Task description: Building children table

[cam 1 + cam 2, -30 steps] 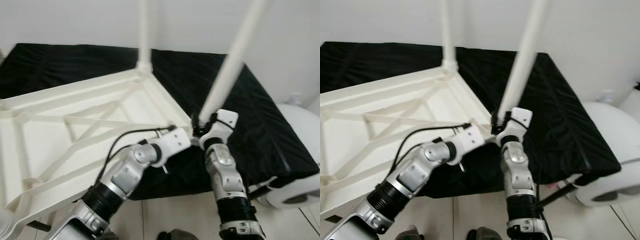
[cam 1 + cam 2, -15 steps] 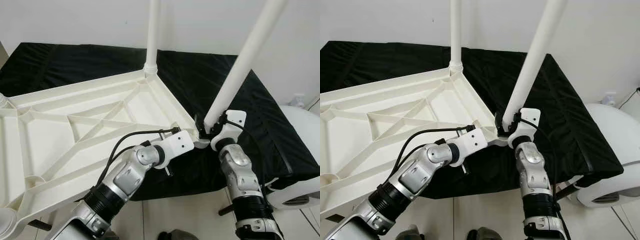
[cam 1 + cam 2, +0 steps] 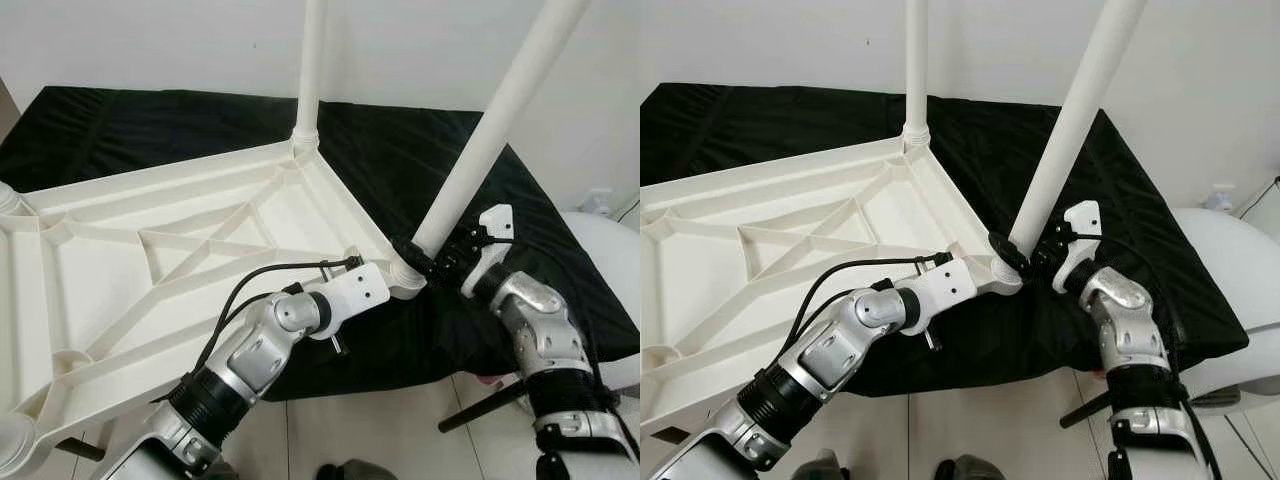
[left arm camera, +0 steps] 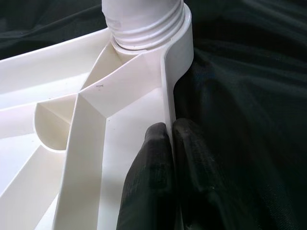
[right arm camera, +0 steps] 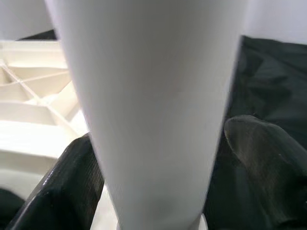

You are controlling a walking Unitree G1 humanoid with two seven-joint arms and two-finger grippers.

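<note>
A white plastic table top [image 3: 150, 250] lies upside down on a black cloth [image 3: 540, 230], its ribbed underside facing up. One white leg [image 3: 311, 70] stands upright in the far corner socket. A second white leg [image 3: 490, 130] leans to the right, its foot at the near right corner socket [image 3: 405, 278]. My right gripper [image 3: 432, 258] is open around this leg just above the socket, one black finger [image 5: 72, 184] on each side. My left gripper [image 4: 169, 128] is shut on the table top's rim [image 4: 168, 91], just below that threaded socket [image 4: 144, 28].
A white rounded object [image 3: 612, 245] sits to the right of the cloth. A dark rod [image 3: 480, 410] slants over the pale tiled floor [image 3: 390, 440] below the cloth's front edge. A white wall [image 3: 150, 40] closes the back. Another corner socket [image 3: 12, 440] lies at the near left.
My right forearm has swung out to the right and its wrist has turned around the leaning leg with its fingers open. The left gripper has stayed on the rim. The camera tilted slightly.
</note>
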